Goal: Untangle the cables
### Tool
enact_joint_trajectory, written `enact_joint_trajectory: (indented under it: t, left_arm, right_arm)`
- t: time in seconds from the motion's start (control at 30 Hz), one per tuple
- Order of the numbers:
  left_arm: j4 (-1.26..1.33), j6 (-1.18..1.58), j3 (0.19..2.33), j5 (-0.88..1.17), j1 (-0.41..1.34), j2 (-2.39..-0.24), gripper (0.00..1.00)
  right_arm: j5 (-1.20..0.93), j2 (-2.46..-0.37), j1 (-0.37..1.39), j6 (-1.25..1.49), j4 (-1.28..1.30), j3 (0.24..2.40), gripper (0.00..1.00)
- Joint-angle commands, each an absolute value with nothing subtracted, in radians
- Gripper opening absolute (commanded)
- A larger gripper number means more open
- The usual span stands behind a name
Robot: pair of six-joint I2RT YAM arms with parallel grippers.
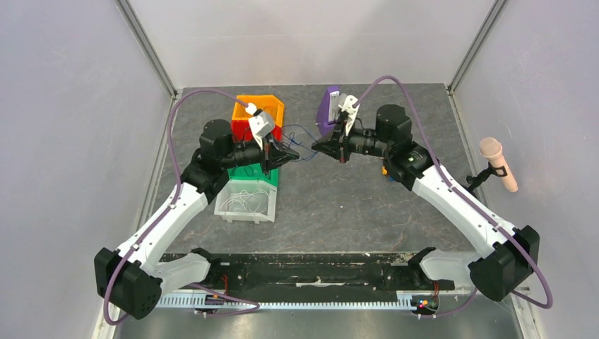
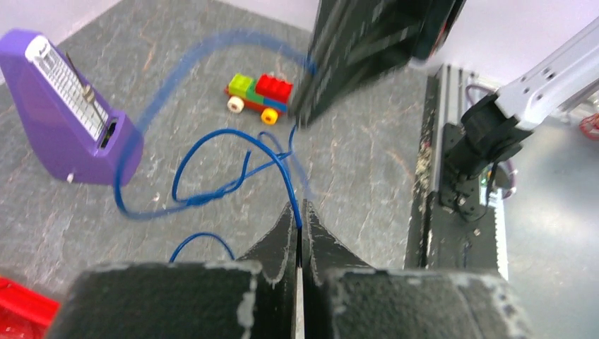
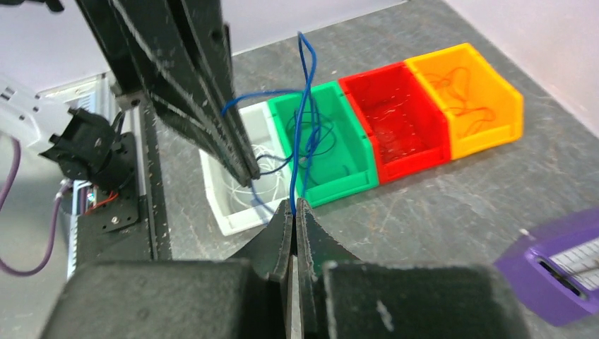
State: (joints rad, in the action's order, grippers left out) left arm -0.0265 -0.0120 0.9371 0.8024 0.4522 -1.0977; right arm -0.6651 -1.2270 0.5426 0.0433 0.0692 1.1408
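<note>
Blue cables (image 1: 297, 132) hang tangled in the air between my two grippers above the grey table. In the left wrist view they form loops with a twisted knot (image 2: 201, 199). My left gripper (image 2: 301, 209) is shut on one blue strand that runs up from its tips. My right gripper (image 3: 293, 205) is shut on another blue strand (image 3: 302, 106) that rises straight from its tips. From above, the left gripper (image 1: 291, 153) and right gripper (image 1: 318, 146) face each other, a short gap apart. More thin wires lie in the bins.
A row of bins stands under the left arm: white (image 3: 219, 212), green (image 3: 353, 169), red (image 3: 424, 152), orange (image 3: 494, 120). A purple metronome (image 2: 67, 113) stands at the back middle and a toy brick car (image 2: 260, 95) under the right arm. A microphone (image 1: 498, 164) is at the right wall.
</note>
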Motion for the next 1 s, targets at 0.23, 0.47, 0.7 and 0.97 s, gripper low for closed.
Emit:
enact_joint_trajectory:
  t: [0.23, 0.47, 0.7, 0.97]
  left_arm:
    - [0.222, 0.340, 1.008, 0.855, 0.458, -1.108, 0.02]
    - [0.405, 0.608, 0.992, 0.853, 0.457, -1.175, 0.15]
    - [0.473, 0.683, 0.986, 0.878, 0.465, -1.194, 0.34]
    - [0.332, 0.583, 0.964, 0.905, 0.452, -1.140, 0.46]
  right_arm:
    - [-0.686, -1.238, 0.619, -0.079, 0.070, 1.144, 0.00]
    - [-0.663, -1.246, 0.651, -0.092, 0.060, 1.163, 0.00]
    - [-0.647, -1.252, 0.655, -0.069, 0.055, 1.158, 0.00]
    - [-0.638, -1.234, 0.625, -0.013, 0.028, 1.163, 0.00]
